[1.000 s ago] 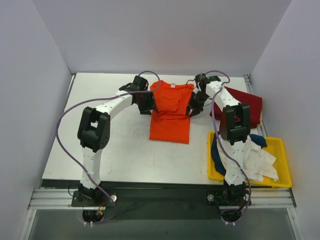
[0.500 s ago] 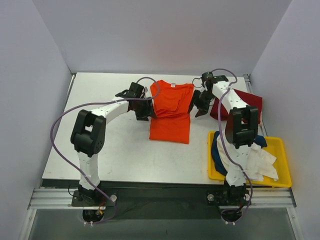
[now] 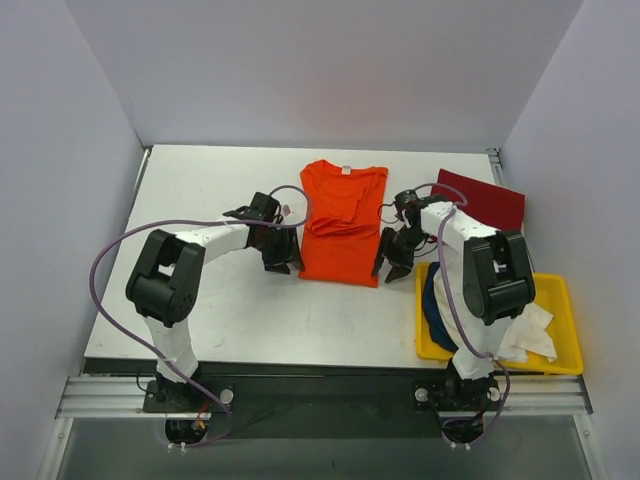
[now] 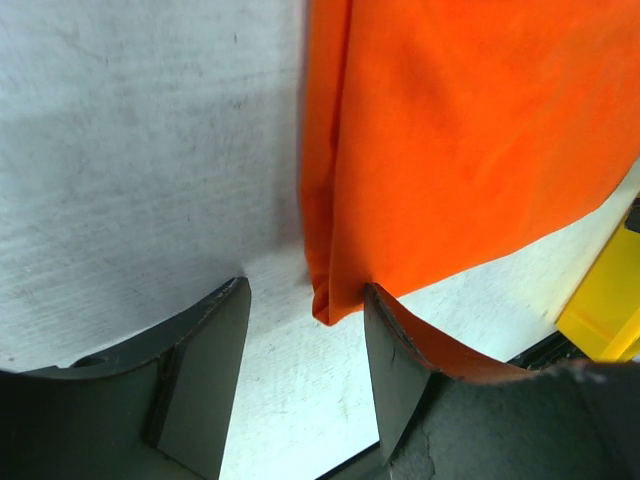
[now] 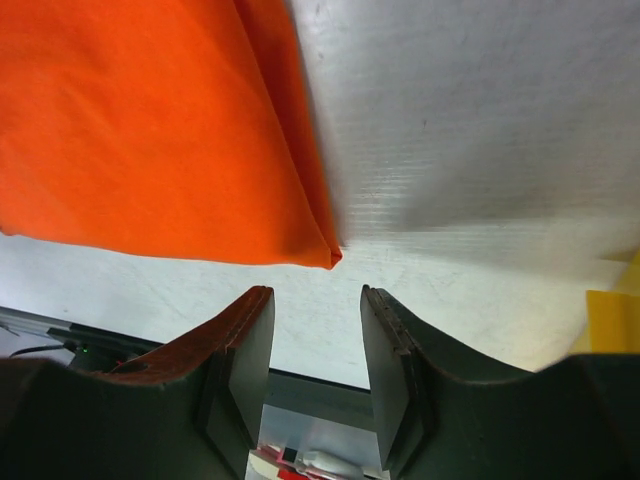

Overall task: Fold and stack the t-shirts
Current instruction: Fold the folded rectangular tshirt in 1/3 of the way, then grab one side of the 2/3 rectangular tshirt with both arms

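On the near right of the table (image 3: 200, 300), the yellow bin (image 3: 572, 335) holds a white t-shirt (image 3: 525, 325) and a navy t-shirt (image 3: 431, 300). The orange t-shirt (image 3: 342, 225) lies folded mid-table, with the left gripper (image 3: 283, 262) and right gripper (image 3: 390, 266) both spread at its near corners. The dark red t-shirt (image 3: 490, 203) lies behind the bin.

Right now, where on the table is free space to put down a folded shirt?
Bare table lies at the back left, bordered by the left arm and the orange t-shirt. A second free strip runs along the near edge, between the arm bases. The right side is crowded: dark red t-shirt, yellow bin, right arm.
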Motion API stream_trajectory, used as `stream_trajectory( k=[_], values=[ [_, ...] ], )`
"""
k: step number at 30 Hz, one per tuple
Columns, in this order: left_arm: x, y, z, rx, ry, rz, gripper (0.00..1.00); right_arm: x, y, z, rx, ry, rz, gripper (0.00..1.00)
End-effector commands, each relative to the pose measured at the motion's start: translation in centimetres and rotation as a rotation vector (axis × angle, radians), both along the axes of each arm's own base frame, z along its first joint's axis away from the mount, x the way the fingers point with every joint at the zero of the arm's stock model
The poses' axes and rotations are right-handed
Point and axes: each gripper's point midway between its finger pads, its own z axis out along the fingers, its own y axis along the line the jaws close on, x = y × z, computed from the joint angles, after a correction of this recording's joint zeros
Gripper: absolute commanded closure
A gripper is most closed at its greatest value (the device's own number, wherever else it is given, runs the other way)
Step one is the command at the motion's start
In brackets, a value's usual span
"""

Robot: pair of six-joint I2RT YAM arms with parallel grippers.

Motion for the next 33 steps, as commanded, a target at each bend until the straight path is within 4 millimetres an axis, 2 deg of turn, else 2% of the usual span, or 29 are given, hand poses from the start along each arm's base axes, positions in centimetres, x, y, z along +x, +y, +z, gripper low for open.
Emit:
stream_trajectory(
  k=[1, 12, 22, 25, 26, 28, 29, 30, 31, 32, 33],
  values=[
    [0.3, -1.2, 2.2, -0.080, -0.073, -0.030, 0.41, -0.5, 1.0, 0.6, 0.026, -0.031, -0.003, 0.60],
    [-0.4, -2.0, 0.3, -0.128, -0.016, -0.033, 0.41, -1.4, 0.4, -2.6, -0.032, 0.023, 0.001, 0.65],
    [-1.8, -2.1, -1.1, -0.103, 0.053, -0.054, 0.48, -1.5, 0.6, -3.8, -0.046, 0.047, 0.011, 0.68],
    [-1.9, -2.4, -1.3, -0.109, 0.059, -0.060, 0.53, -1.5, 0.6, -4.0, -0.046, 0.052, 0.010, 0.69],
    [-2.0, -2.4, -1.6, -0.105, 0.067, -0.061, 0.55, -1.5, 0.6, -4.1, -0.047, 0.056, 0.015, 0.71],
    [-1.8, -2.4, -1.6, -0.103, 0.065, -0.060, 0.68, -1.5, 0.7, -4.1, -0.043, 0.059, 0.013, 0.76],
    [-1.8, -2.4, -1.7, -0.102, 0.066, -0.060, 0.72, -1.5, 0.8, -4.1, -0.040, 0.060, 0.012, 0.83],
    [-1.7, -2.4, -1.6, -0.102, 0.065, -0.060, 0.83, -1.4, 0.9, -4.1, -0.031, 0.061, 0.014, 0.87],
    [-1.7, -2.5, -1.7, -0.101, 0.063, -0.063, 0.89, -1.5, 1.1, -4.0, -0.024, 0.065, 0.015, 0.91],
    [-1.4, -2.5, -1.4, -0.104, 0.057, -0.064, 0.96, -1.5, 1.2, -3.9, -0.019, 0.067, 0.014, 1.00],
    [-1.4, -2.5, -1.4, -0.101, 0.054, -0.065, 1.00, -1.4, 1.3, -3.8, -0.010, 0.065, 0.015, 1.00]
  ],
)
